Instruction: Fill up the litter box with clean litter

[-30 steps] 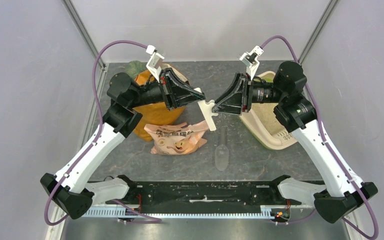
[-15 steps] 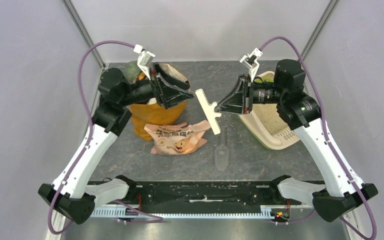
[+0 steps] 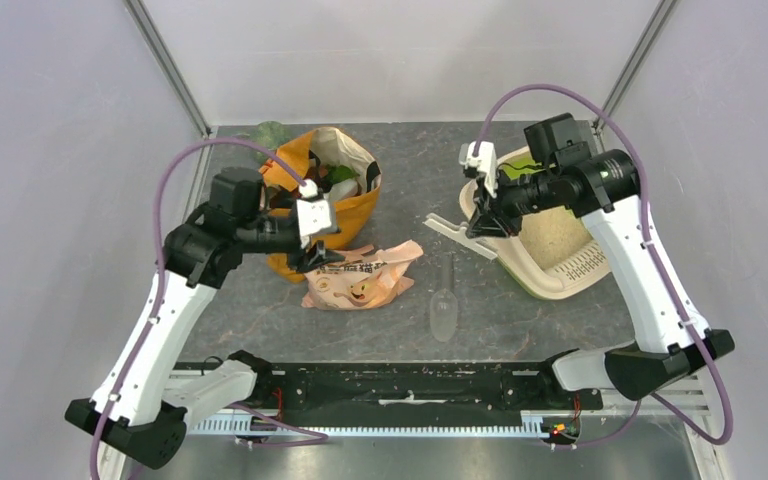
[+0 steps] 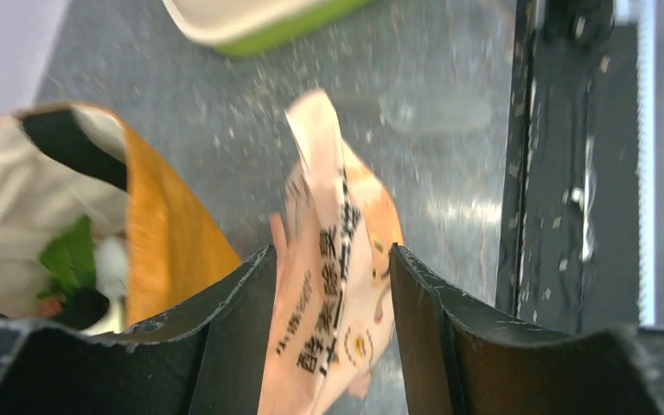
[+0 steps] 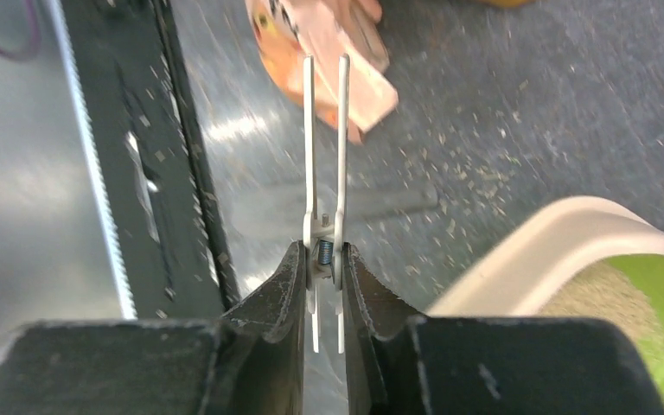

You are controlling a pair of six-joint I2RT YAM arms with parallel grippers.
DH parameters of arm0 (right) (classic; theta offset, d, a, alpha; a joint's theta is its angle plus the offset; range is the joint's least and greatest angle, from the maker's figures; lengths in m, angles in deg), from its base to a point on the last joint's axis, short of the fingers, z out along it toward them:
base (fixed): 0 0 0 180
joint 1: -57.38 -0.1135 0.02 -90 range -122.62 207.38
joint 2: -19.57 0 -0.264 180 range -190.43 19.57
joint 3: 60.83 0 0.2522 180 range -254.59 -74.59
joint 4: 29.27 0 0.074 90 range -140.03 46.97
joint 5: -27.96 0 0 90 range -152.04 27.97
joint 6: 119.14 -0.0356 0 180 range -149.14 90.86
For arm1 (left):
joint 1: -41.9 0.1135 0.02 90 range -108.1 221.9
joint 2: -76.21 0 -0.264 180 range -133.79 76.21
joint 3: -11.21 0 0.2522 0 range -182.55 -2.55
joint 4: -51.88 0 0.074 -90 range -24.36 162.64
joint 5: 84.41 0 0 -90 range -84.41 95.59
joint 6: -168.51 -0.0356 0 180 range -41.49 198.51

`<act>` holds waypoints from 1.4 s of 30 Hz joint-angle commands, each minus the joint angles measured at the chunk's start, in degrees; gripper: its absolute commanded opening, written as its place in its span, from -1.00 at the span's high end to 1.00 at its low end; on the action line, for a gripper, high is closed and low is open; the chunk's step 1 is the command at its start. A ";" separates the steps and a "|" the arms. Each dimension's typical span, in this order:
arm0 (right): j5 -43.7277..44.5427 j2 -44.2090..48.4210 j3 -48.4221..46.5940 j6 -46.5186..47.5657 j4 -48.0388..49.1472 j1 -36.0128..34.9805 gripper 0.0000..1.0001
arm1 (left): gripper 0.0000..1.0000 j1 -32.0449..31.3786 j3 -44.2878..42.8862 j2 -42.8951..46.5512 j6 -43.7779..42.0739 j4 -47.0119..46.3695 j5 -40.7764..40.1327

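Right gripper [image 5: 324,258]: pinched shut on a white clip [image 5: 325,138]. Left gripper [image 4: 328,259]: fingers apart, pink bag [image 4: 333,303] below the gap, seemingly untouched in the blurred view. Just beside the right fingers: litter box [image 5: 519,259] — clean litter [image 3: 550,235] inside.
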 commanded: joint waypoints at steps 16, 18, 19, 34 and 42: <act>26.03 -8.00 2.55 31.18 2.24 -20.29 1.00 | -0.07 6.46 11.37 4.93 -21.13 6.55 -2.42; 28.80 -9.74 1.56 31.58 2.54 -22.57 1.00 | -0.08 8.77 10.93 5.78 -17.64 4.76 0.03; 29.99 -10.46 1.16 31.74 2.91 -23.65 1.00 | -0.08 9.90 10.93 6.15 -16.82 4.16 0.57; 38.21 -16.83 -5.58 27.95 2.78 -29.92 1.00 | -0.06 11.01 16.56 4.46 -48.39 14.51 -0.56; 40.54 -19.48 -8.16 25.76 1.71 -32.59 1.00 | 0.13 11.01 20.46 3.39 -50.20 8.55 1.14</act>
